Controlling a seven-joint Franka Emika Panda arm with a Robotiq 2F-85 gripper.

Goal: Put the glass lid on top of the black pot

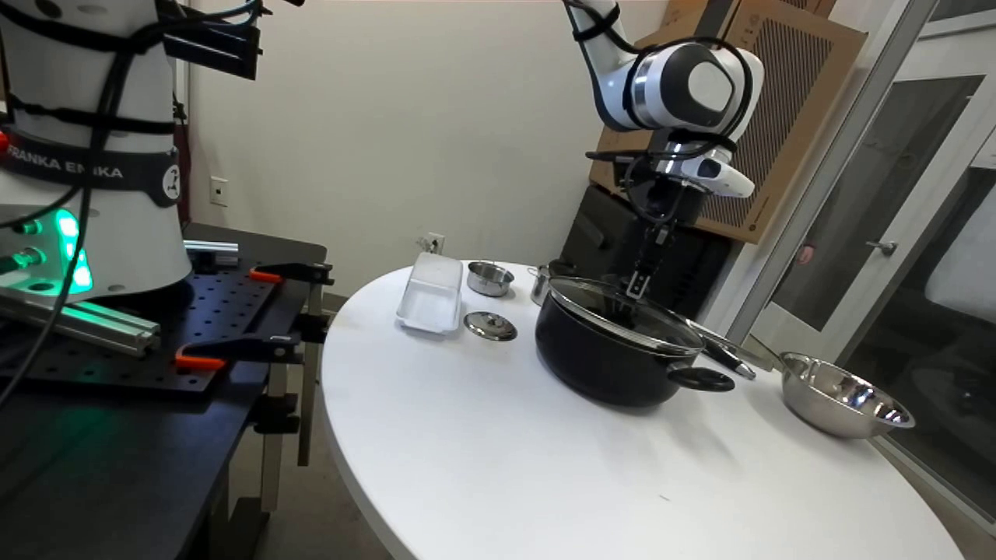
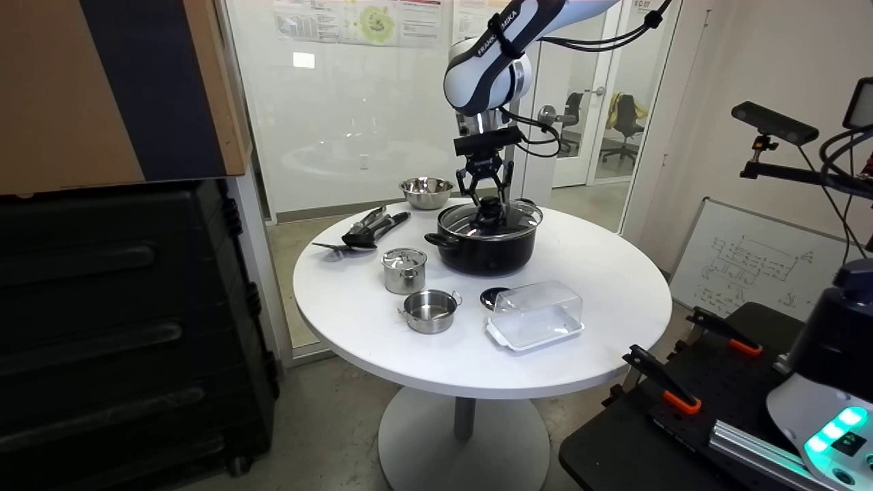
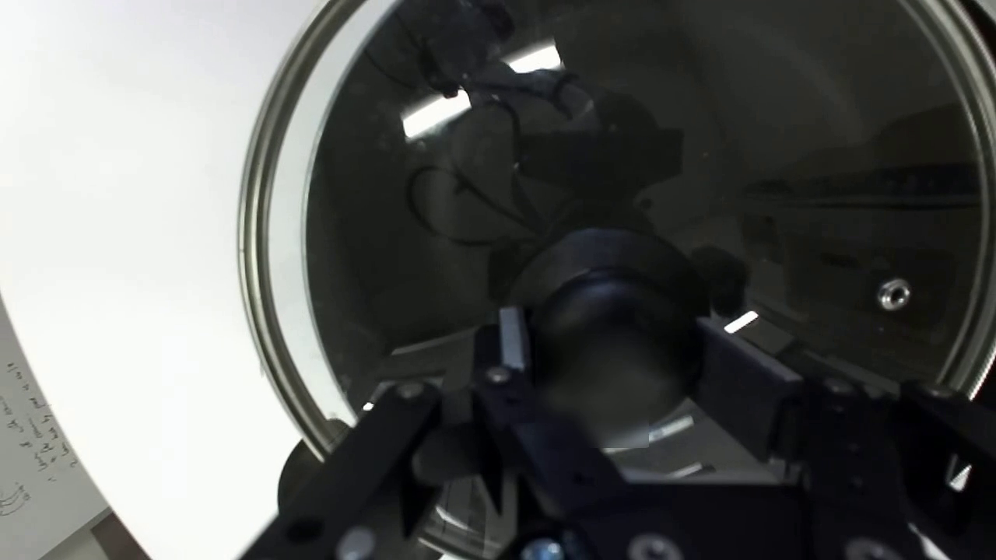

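My gripper (image 3: pixel 618 346) clenched knob (image 3: pixel 608 292) of glass lid (image 3: pixel 622 187), approx. over black pot (image 2: pixel 485 254) (looked sl. off-ctr., seating unclear); adj. + release prob. remained.

Pincer (image 2: pixel 490 202) on knob (image 2: pixel 489 213); glass lid (image 2: pixel 467 220) over blk pot (image 2: pixel 486 254), seating unclr.

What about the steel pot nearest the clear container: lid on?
No: in an exterior view, that steel pot stands open at the top beside the clear container, its shiny inside showing.
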